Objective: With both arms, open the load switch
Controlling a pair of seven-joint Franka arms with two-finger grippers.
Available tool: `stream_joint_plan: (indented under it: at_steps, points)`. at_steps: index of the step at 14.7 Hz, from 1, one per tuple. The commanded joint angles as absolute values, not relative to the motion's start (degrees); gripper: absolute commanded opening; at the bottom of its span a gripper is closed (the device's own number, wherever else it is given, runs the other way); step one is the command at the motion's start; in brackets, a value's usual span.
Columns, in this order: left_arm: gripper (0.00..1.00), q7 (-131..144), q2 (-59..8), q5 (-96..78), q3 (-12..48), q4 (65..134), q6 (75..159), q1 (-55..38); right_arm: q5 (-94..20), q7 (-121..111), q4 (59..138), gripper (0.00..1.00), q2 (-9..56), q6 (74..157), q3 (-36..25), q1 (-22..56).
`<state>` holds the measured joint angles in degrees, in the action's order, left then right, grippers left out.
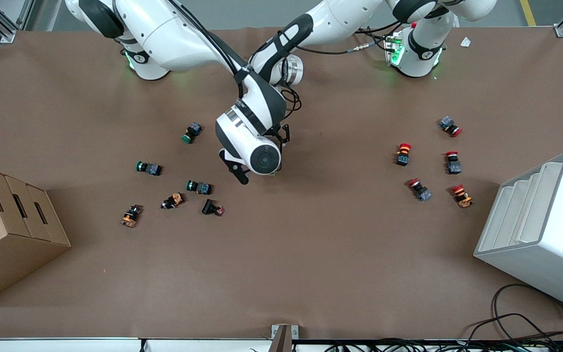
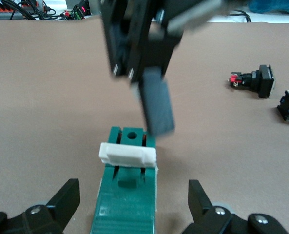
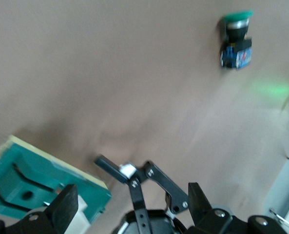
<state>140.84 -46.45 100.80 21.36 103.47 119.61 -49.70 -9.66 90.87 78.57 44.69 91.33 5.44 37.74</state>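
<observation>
Although the load switch itself is hidden in the front view, that view shows where the work is. The right arm (image 1: 257,105) and the left arm (image 1: 286,44) both reach in to the middle of the tabletop, well apart from every edge, and the right arm's wrist covers the spot. Green-capped push buttons (image 1: 192,133) lie toward the right arm's end and red-capped push buttons (image 1: 450,126) toward the left arm's end, none of them near the wrists.

In the left wrist view the load switch (image 2: 127,200) lies flat on the brown tabletop (image 2: 47,97) with its white tab (image 2: 128,153) across one end. The left gripper (image 2: 133,191) straddles the green body. Its fingers (image 2: 68,195) are spread wide, with bare table showing on each side, so it grips nothing. A grey fingertip of the right arm's hand hangs just above the tab end, apart from it.

In the right wrist view the right gripper (image 3: 133,195) is also spread and empty. The switch (image 3: 32,180) sits just beside one finger, and a green-capped button (image 3: 237,41) lies well apart.

I judge this to be the lining-up step, with neither hand yet committed. The next move seems to call for the left jaws to close squarely on the long sides of the body and pin it. The right fingertip should then settle on the white tab and work it without skidding the block.
</observation>
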Motion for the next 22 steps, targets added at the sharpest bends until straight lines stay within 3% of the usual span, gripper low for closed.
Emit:
stream_joint_plan:
  at_steps: [1,6,10,17,22]
  points:
    - [0.98,140.01,-45.53,100.81,21.27,103.8,119.44,-49.75,-11.78,90.88,81.91,1.0,44.3,94.29,5.63,38.76]
    - [0.98,139.92,-45.35,100.81,21.27,103.71,119.44,-49.66,-11.6,89.66,82.1,1.0,43.77,93.44,5.36,37.45]
    - [0.98,136.17,-43.25,96.44,21.71,103.54,119.53,-49.04,-10.82,75.8,76.91,1.0,40.18,85.43,4.93,28.49]
    - [0.99,118.86,-36.49,74.75,21.71,98.97,119.53,-48.43,0.34,40.82,77.52,1.0,32.62,93.15,4.13,14.61]
    - [1.0,99.99,-27.0,53.41,21.8,94.41,119.53,-39.66,4.83,20.69,77.34,1.0,29.62,95.18,4.22,6.79]
